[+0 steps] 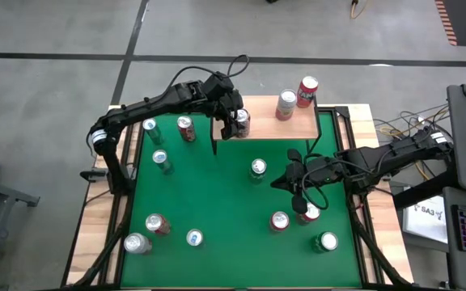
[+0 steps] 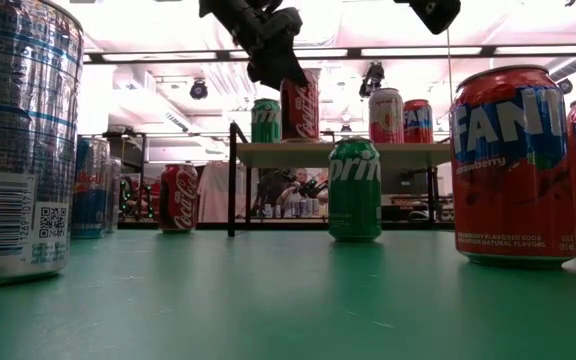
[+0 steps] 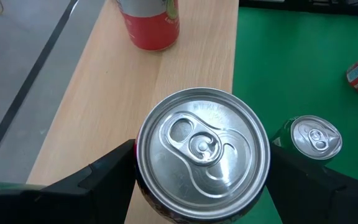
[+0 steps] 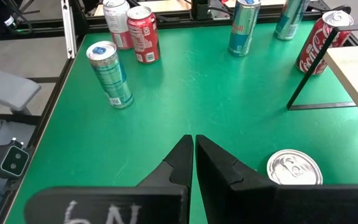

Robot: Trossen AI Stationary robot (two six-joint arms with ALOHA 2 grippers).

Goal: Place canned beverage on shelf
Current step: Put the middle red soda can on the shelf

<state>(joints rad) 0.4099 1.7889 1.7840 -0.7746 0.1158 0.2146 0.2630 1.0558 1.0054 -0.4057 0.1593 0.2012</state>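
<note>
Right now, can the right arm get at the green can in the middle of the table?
Probably yes. The right gripper, fingers shut and empty, sits just beside the green can with bare felt between them. It must open first. The left gripper is busy at the shelf.

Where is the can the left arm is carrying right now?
In the high view, the red cola can sits between the left pincer's fingers over the light wooden shelf's left end, left of two cans standing there.
</note>
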